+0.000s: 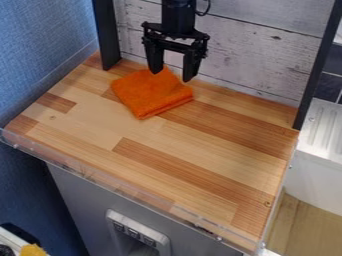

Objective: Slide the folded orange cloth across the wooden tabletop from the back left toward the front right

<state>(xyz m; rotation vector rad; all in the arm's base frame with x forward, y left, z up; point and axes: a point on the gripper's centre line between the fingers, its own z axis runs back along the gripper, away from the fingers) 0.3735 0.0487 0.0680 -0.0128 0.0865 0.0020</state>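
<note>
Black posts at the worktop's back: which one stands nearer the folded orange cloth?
The post beside the blue wall, close to the orange cloth; the other post stands farther off, across the worktop.

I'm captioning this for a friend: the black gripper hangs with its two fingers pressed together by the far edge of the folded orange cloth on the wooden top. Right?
Not quite: the camera view shows the gripper's two fingers spread apart. The rest holds.
</note>
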